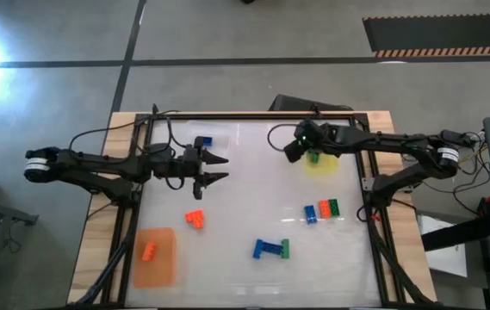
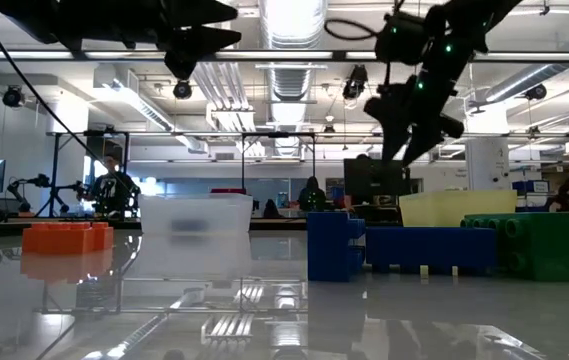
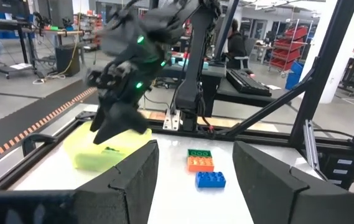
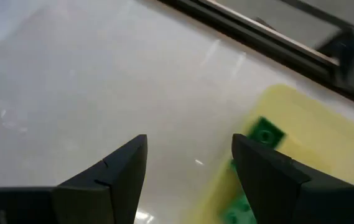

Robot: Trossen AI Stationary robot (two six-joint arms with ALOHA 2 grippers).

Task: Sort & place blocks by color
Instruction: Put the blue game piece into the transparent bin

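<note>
- Hovering over the yellow bin (image 1: 322,164) at upper right of the high view, the right gripper (image 1: 293,148) is seen with fingers spread, empty.
- A green block (image 4: 265,133) is seen lying in that bin.
- Fingers parted, nothing held: the left gripper (image 1: 219,169) is stationed centre-left.
- An orange block (image 1: 150,251) is found on the orange mat (image 1: 156,269), lower left.

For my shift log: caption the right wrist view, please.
Open right gripper above the white table, a green block lying in the yellow bin.
</note>
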